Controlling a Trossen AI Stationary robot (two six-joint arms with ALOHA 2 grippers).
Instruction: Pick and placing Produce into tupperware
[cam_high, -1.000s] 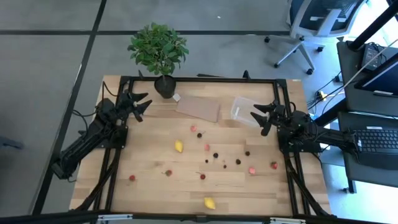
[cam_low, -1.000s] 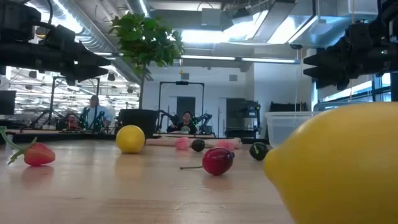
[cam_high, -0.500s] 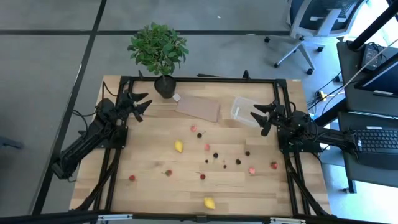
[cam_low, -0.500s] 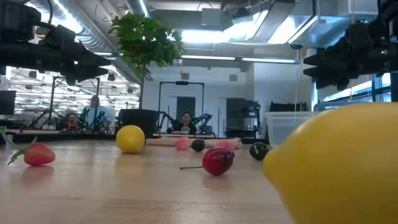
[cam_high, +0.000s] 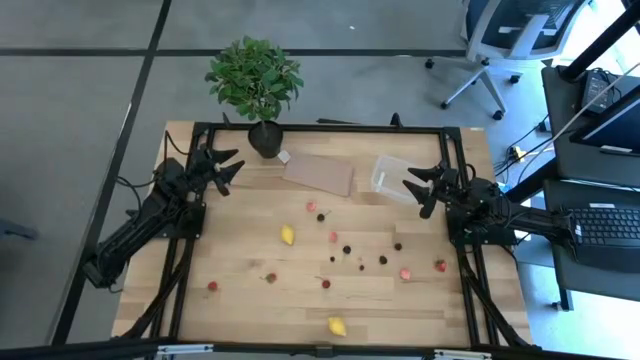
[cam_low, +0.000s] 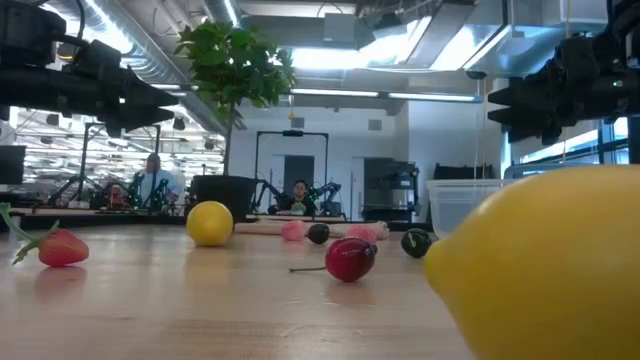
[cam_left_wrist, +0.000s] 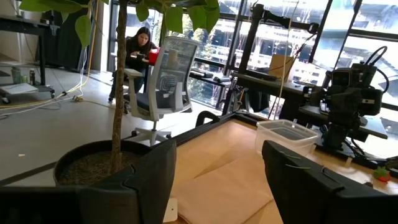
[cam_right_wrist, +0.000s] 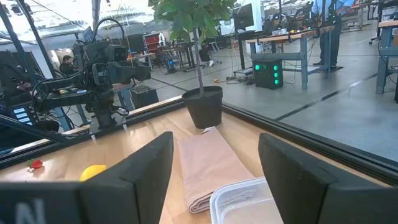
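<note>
The produce lies scattered on the wooden table: one lemon (cam_high: 288, 235) mid-table, another (cam_high: 337, 326) at the near edge, red berries (cam_high: 405, 273) and dark cherries (cam_high: 382, 259) between them. The clear tupperware (cam_high: 392, 178) stands empty at the far right, its base on the table. My left gripper (cam_high: 225, 168) hovers open at the far left beside the plant pot. My right gripper (cam_high: 418, 190) hovers open just right of the tupperware (cam_right_wrist: 249, 199), above the table. Neither has anything between its fingers.
A potted plant (cam_high: 255, 80) stands at the far edge, left of centre. A flat brown sheet (cam_high: 318, 173) lies between the pot and the tupperware. A black frame (cam_high: 320, 128) runs along the table's edges. An office chair (cam_high: 505, 40) and desks stand off the table to the right.
</note>
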